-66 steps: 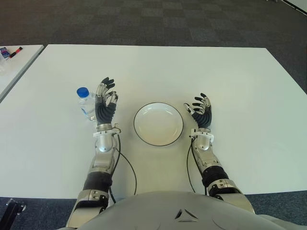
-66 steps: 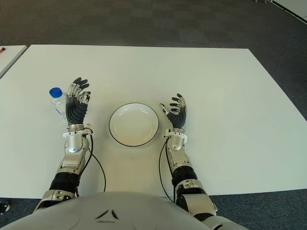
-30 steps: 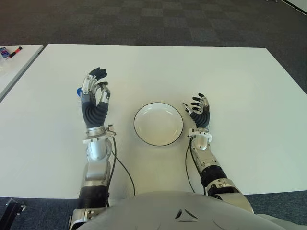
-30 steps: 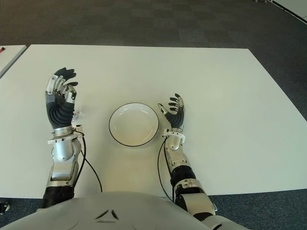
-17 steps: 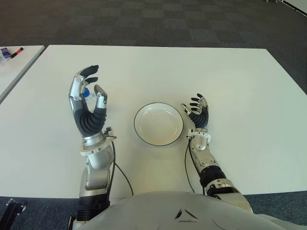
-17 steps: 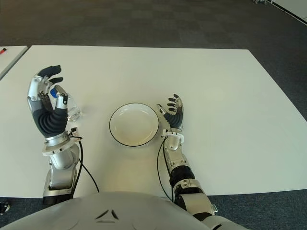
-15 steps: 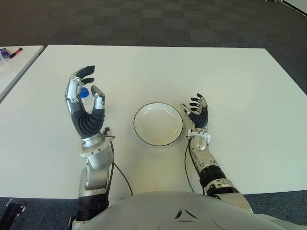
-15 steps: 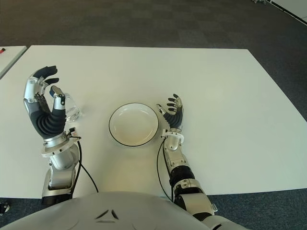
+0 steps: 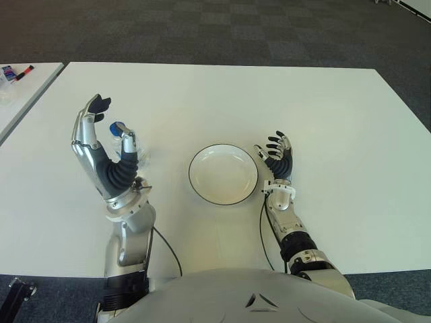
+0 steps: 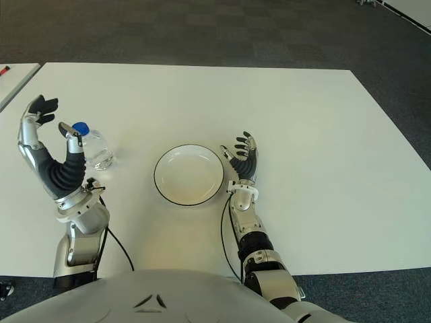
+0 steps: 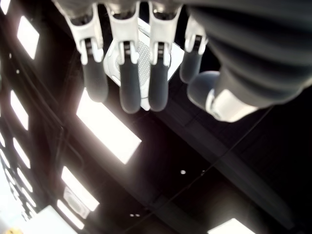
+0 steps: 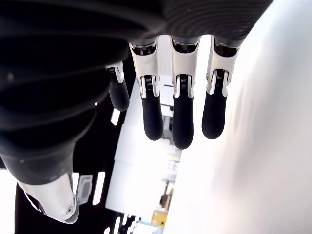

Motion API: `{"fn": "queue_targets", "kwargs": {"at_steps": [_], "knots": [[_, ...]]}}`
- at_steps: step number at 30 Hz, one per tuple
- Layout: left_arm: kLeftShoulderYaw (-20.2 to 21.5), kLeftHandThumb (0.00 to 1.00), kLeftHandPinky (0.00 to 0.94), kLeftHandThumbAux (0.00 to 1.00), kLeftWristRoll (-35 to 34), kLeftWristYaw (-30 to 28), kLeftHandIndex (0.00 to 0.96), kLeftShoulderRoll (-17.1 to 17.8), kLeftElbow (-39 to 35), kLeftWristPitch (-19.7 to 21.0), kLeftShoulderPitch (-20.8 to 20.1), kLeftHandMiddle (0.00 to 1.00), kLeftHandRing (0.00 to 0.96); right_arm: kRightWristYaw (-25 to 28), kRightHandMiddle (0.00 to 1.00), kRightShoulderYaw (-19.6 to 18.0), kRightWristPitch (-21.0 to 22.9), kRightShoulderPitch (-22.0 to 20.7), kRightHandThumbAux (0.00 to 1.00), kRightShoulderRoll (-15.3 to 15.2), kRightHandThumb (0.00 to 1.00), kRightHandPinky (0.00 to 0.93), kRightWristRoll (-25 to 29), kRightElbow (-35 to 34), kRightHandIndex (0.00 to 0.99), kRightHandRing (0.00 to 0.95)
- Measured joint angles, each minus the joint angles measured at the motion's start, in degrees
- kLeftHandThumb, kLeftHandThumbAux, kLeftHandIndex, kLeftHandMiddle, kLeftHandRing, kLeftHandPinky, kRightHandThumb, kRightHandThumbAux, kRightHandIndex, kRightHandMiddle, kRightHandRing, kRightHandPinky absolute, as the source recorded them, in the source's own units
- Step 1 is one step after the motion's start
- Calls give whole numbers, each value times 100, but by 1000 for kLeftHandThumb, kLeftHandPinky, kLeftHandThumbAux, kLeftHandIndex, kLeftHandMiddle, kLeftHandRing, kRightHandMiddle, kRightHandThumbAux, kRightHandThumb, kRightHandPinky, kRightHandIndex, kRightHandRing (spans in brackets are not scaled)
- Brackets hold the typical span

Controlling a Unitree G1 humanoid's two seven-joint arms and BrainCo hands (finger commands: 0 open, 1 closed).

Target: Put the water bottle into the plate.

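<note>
The clear water bottle (image 10: 100, 155) with a blue cap (image 10: 79, 128) stands upright on the white table (image 9: 323, 101), left of the plate. The white plate (image 9: 223, 173) with a dark rim holds nothing. My left hand (image 10: 54, 120) is raised above the table just left of the bottle, palm turned up and back. Its fingers (image 11: 127, 73) are loosely curled and hold nothing, and its thumb tip shows close to the cap. My right hand (image 9: 278, 156) shows just right of the plate, its fingers (image 12: 181, 112) straight and spread.
A second white table (image 9: 20, 87) stands at the far left with markers (image 9: 15, 71) on it. Dark carpet (image 9: 222, 27) lies beyond the far edge. Black cables (image 9: 165, 245) trail from both forearms across the near table.
My left hand has risen and swung leftward, tipping back so the bottle shows to its right. The bottle, plate and right hand stay where they were.
</note>
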Motion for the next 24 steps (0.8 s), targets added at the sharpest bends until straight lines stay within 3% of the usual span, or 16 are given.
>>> {"fn": "queue_targets", "kwargs": {"at_steps": [13, 24], "knots": [[-26, 626, 325, 527, 166, 412, 185, 431, 362, 366, -110, 287, 299, 16, 321, -15, -24, -14, 710, 25, 706, 405, 6, 26, 173, 359], [-180, 637, 328, 533, 153, 425, 171, 653, 631, 686, -148, 276, 299, 17, 328, -10, -24, -13, 716, 29, 701, 408, 1, 21, 170, 367]]}}
